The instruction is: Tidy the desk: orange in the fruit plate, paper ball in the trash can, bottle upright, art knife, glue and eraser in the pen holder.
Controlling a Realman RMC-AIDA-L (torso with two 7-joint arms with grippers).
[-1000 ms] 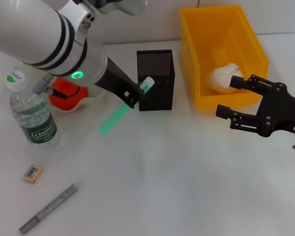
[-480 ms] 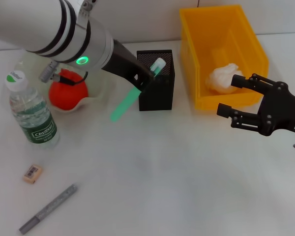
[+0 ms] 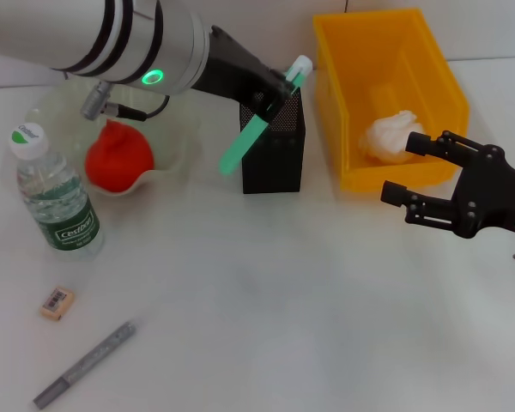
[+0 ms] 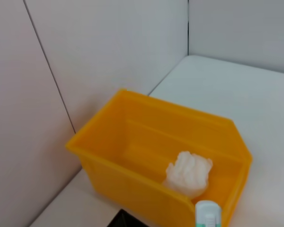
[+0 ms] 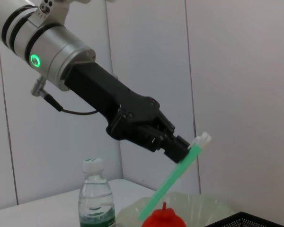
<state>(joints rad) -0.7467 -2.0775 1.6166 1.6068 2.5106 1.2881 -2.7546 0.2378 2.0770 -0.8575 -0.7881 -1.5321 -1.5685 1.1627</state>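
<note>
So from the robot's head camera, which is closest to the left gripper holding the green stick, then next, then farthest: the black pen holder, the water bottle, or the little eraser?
From the left gripper:
1. Black pen holder, just beneath it.
2. Water bottle, standing off to the left.
3. Eraser, on the table near the front left.

A robot test station set up like a lab mock-up of an office desk. A plain white bench (image 3: 283, 309) stands inside bare white panel walls (image 4: 99, 52) with thin seams between the panels. Desk props are laid out on it: a black mesh pen holder (image 3: 275, 150), a yellow plastic bin (image 3: 390, 94) used as a trash can, a water bottle (image 3: 56, 202), an eraser (image 3: 56, 302) and a grey art knife (image 3: 84, 365)
</note>
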